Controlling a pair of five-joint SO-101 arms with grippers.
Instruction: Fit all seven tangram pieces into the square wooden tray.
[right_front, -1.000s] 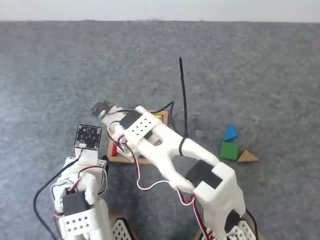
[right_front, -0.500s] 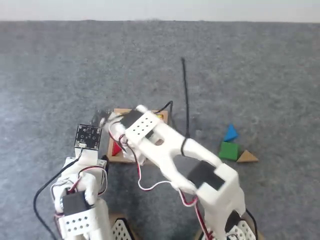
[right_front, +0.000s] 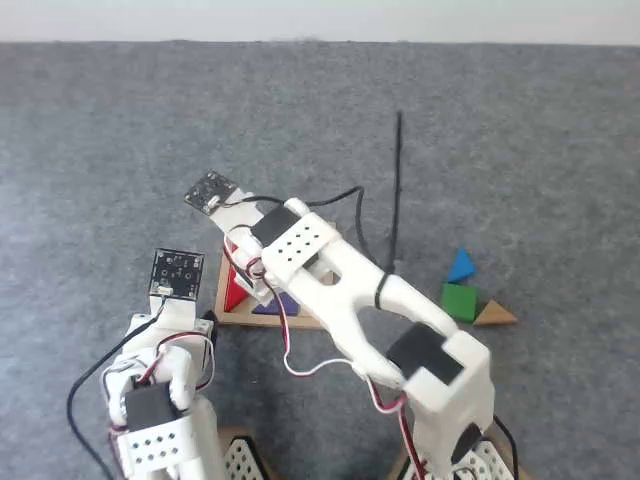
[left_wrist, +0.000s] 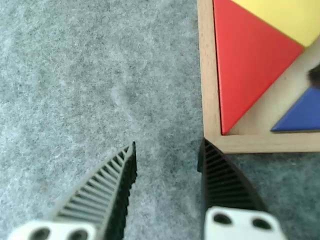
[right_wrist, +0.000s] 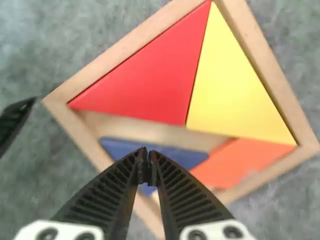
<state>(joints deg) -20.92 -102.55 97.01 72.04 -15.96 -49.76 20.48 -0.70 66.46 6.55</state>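
As right arm (right_front: 340, 280) shifted over tray (left_wrist: 207, 75) | jaws: right closed, left apart, both empty

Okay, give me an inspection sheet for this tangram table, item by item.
Surface: grey felt-like mat, flat.
Job's things: wooden tray holds red triangle, yellow triangle, orange piece, dark blue triangle; light blue triangle, green square, tan triangle lie together on the mat.
Clutter: nothing seen.
Grippers: left gripper open beside the tray's corner; right gripper shut, empty, above the dark blue triangle.
Cables: black cable rises from right arm; red and white wires along it.
Surroundings: pale wall.
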